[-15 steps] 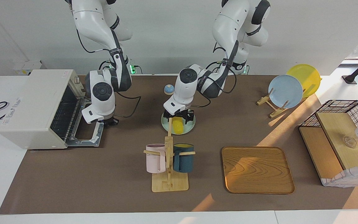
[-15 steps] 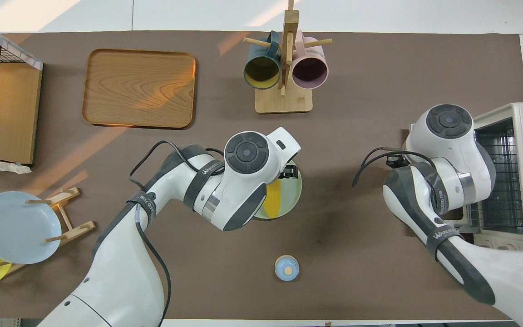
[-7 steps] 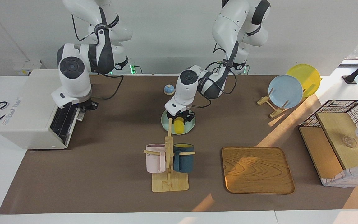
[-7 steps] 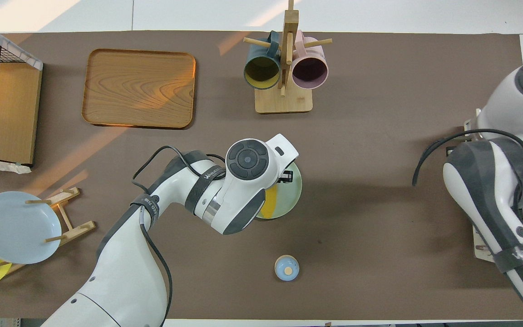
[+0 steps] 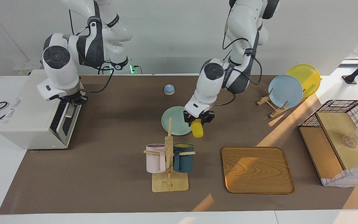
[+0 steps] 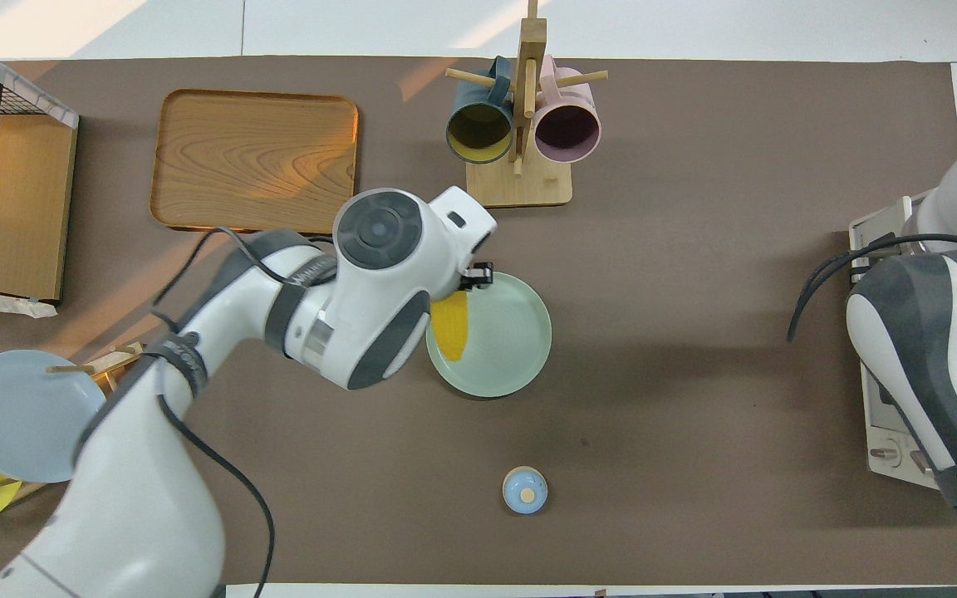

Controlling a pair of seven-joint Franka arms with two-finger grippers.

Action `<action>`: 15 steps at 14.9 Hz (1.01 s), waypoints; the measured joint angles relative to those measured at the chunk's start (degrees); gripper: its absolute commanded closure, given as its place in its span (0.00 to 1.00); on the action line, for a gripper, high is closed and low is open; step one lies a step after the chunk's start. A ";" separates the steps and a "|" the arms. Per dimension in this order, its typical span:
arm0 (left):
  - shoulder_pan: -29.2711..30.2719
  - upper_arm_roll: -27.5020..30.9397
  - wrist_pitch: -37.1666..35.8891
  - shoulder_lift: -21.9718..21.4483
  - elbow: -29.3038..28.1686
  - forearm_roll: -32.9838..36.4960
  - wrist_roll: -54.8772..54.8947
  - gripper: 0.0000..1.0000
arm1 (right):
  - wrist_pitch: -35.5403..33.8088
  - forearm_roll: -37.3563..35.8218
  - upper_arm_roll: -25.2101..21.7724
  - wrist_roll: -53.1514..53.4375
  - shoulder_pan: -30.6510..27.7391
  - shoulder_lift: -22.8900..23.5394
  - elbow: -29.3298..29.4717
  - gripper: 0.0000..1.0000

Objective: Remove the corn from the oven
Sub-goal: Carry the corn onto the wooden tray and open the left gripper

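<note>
Corn (image 5: 197,131), a bright yellow cob, hangs in the grip of the left tool (image 5: 198,120), whose fingers are closed on the cob's upper end. The cob is lifted off the tabletop (image 5: 110,161) and hangs over the edge of a pale green plate (image 5: 172,124), on the side toward the left arm's end; in the overhead view the cob (image 6: 451,325) shows against the plate's rim (image 6: 520,365) just under the arm's wrist. The oven (image 5: 31,109), an off-white box, stands at the right arm's end of the tabletop with its dark glass door nearly shut but still slightly ajar. The right tool (image 5: 73,100) sits at the top edge of that door with its fingertips together, and I cannot tell whether it is pinching the handle or only resting there. Farther from the robots than the plate, a wooden mug stand (image 5: 168,174) carries a pink mug (image 5: 155,158) and a dark teal mug (image 5: 183,158). Beside it, toward the left arm's end, lies a wooden tray (image 5: 256,169). A small blue bell (image 5: 169,89) sits nearer to the robots than the plate. A plate rack (image 5: 272,105) holds a light blue plate (image 5: 285,91) and a yellow plate (image 5: 306,79), and a black wire basket (image 5: 342,109) stands at the left arm's end of the tabletop.
</note>
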 measured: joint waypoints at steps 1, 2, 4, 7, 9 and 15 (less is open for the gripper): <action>3.05 0.07 -2.45 0.00 2.67 0.00 1.95 1.00 | -2.18 0.04 0.34 0.00 0.11 -0.13 2.05 1.00; 5.64 0.08 -3.72 0.31 4.34 0.00 3.41 1.00 | -3.59 0.40 0.73 0.00 0.13 -0.35 3.60 1.00; 8.29 0.04 -3.90 1.38 5.40 -0.01 5.28 1.00 | -4.29 5.61 0.80 0.00 -0.28 -0.69 4.55 0.97; 11.49 0.12 -2.03 3.51 5.76 0.01 10.52 1.00 | 2.42 12.97 0.48 0.00 -2.88 -0.87 0.51 0.96; 15.05 0.17 0.46 6.46 7.27 0.01 15.99 1.00 | 7.35 13.55 0.32 0.00 -3.54 -1.40 -4.58 0.89; 19.65 0.13 8.08 18.60 15.46 3.83 27.37 1.00 | -0.09 13.72 0.95 0.00 -3.16 -3.46 1.08 0.00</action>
